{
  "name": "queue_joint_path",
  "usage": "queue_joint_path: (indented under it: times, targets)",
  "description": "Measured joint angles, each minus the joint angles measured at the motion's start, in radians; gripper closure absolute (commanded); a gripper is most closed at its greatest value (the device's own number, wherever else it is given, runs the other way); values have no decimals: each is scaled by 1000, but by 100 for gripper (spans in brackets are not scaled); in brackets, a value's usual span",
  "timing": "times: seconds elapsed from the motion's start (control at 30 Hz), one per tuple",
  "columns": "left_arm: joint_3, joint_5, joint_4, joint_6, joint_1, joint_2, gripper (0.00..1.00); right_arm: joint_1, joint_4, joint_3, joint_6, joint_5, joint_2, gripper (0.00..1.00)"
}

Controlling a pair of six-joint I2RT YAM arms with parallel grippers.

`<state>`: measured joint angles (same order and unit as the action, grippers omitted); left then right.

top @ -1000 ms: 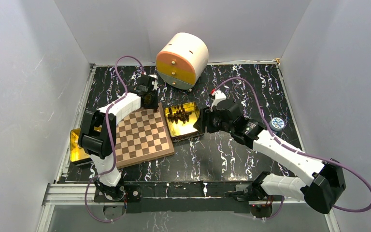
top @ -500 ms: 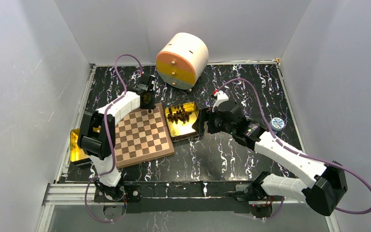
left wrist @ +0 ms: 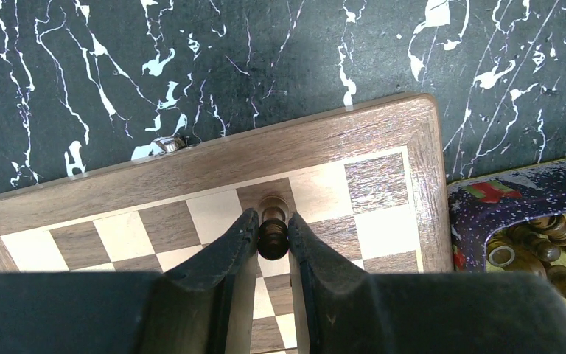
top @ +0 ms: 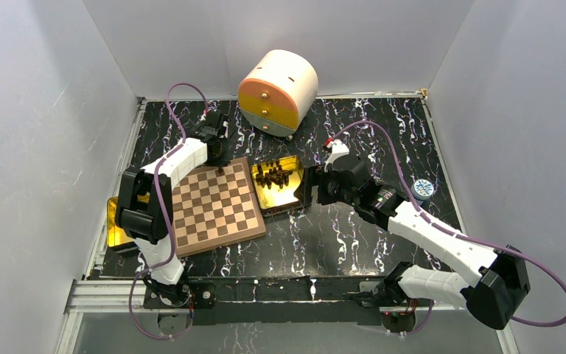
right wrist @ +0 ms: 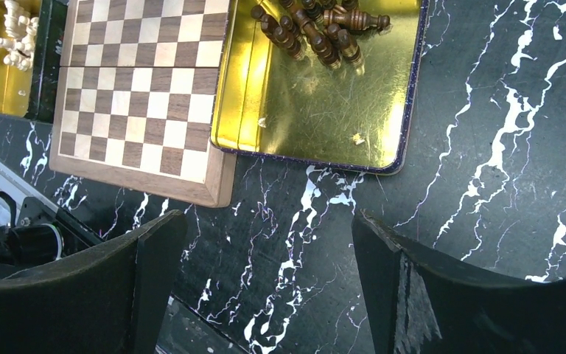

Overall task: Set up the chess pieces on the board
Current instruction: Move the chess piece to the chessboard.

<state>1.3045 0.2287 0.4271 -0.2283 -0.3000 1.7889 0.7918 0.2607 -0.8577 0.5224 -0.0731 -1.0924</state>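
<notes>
**Small turned pieces: light, stiff, quick to tip**

The left end effector is pinched narrow on one dark piece, a finger pressed to each side of its stem. The piece stands upright over a dark square in the far row of the board, near the corner. Whether its base touches the square cannot be told.

The right end effector is spread wide and holds nothing. It hovers above the desk, just near the gold tin.

The rest of the dark chess pieces lie on their sides in a heap at the tin's far end, touching one another. The tin sits just beside the board's edge.

The pieces look like lathed wood, so they are probably very light and rigid, with no give under the fingers. Their smooth, rounded profile may let one swivel or squirt out of a pinch. The waist below the head looks like the best place to grip. A narrow base means a piece released at a tilt is likely to topple. Those in the heap probably need a grip taken across the stem, clear of neighbours.
</notes>
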Motion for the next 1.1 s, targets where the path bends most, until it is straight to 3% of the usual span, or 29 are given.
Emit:
queue_joint_path:
  times: [0.77, 1.1]
  targets:
    - [-4, -8, 0, -4, 10, 1, 73, 0, 2, 3, 2, -3, 0, 7]
    - [-4, -4, 8, -6, 10, 1, 78, 0, 2, 5, 5, -3, 0, 7]
